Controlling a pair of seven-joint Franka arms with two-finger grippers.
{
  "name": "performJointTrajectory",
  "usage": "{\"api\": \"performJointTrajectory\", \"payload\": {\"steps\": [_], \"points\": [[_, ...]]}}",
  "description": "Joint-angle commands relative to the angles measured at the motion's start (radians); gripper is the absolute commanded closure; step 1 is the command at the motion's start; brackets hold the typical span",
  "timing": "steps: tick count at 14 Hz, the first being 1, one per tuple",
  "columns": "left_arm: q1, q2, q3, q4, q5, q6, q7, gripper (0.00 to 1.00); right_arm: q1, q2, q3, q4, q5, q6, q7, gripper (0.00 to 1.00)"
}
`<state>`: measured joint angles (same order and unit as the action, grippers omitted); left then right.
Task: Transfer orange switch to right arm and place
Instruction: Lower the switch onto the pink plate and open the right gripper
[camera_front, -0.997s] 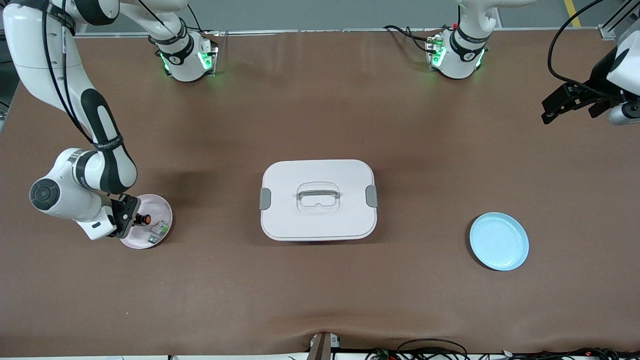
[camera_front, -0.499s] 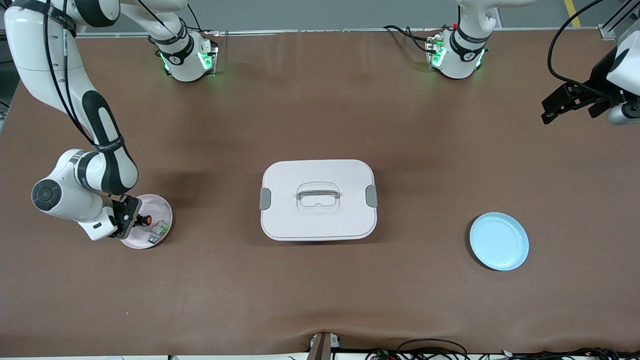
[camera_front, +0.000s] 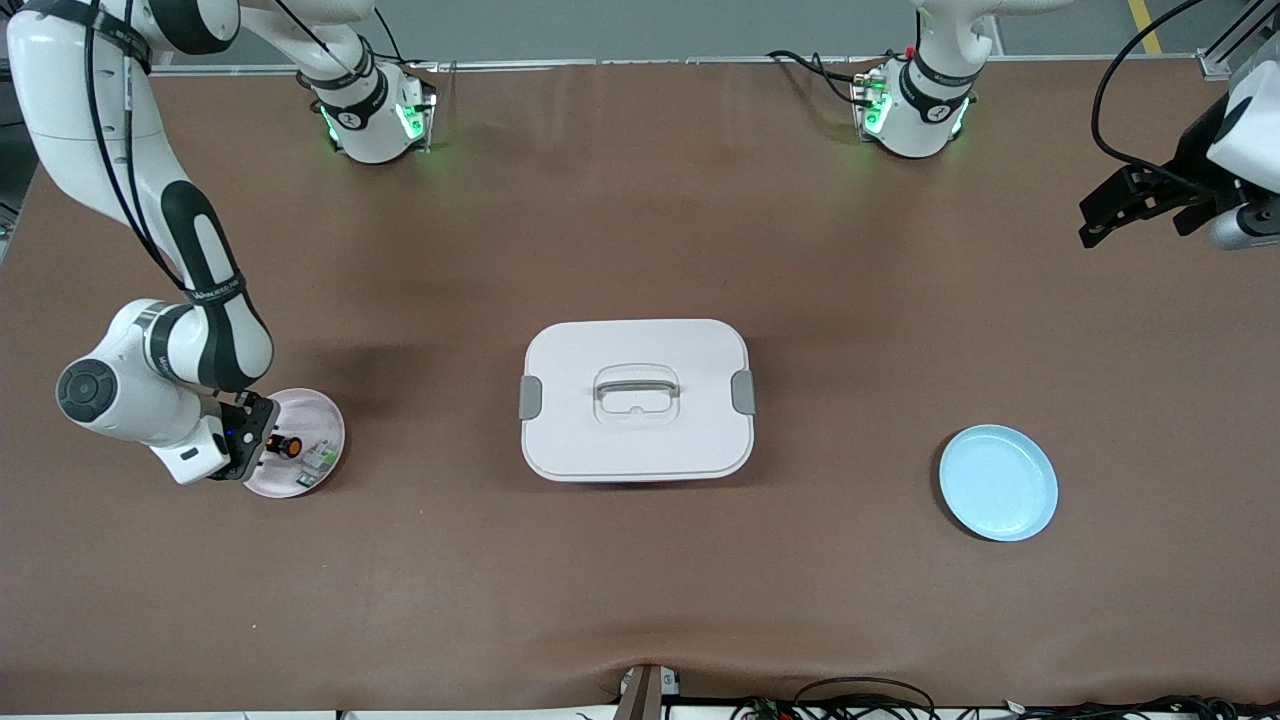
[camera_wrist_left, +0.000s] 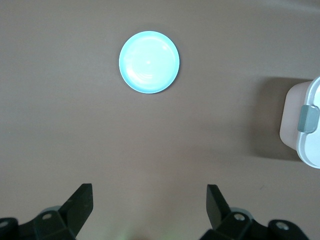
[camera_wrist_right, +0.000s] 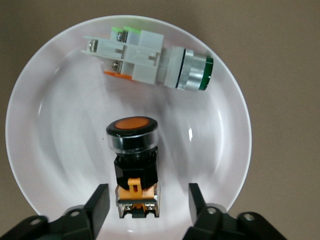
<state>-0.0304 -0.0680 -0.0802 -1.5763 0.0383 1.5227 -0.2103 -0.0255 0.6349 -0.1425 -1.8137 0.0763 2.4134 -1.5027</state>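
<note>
Right wrist view: right end effector (camera_wrist_right: 145, 205) spread astride orange switch (camera_wrist_right: 134, 165); left end effector (camera_wrist_left: 150, 205) spread, idle.

The left gripper (camera_wrist_left: 150, 207) hangs over bare brown worktop (camera_wrist_left: 75, 125), its two black fingers (camera_wrist_left: 80, 202) spread wide apart and holding nothing. A light blue plate (camera_wrist_left: 149, 62) lies well ahead of the fingers. A white lidded container (camera_wrist_left: 306, 125) with a grey latch (camera_wrist_left: 308, 119) shows partly at the edge, off to one side.
</note>
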Motion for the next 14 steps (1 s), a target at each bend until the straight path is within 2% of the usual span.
{"api": "performJointTrajectory", "payload": {"steps": [1, 9, 14], "points": [[0.000, -0.010, -0.006, -0.001, -0.006, -0.012, 0.000, 0.00, -0.017, 0.002, 0.012, 0.022, 0.016, -0.019, -0.019, 0.00], [0.003, -0.019, -0.019, -0.001, -0.008, -0.030, 0.000, 0.00, -0.005, -0.035, 0.009, 0.067, 0.014, -0.152, 0.015, 0.00], [0.003, -0.019, -0.019, 0.001, -0.008, -0.036, 0.006, 0.00, -0.005, -0.081, 0.007, 0.082, 0.000, -0.266, 0.238, 0.00]]}}
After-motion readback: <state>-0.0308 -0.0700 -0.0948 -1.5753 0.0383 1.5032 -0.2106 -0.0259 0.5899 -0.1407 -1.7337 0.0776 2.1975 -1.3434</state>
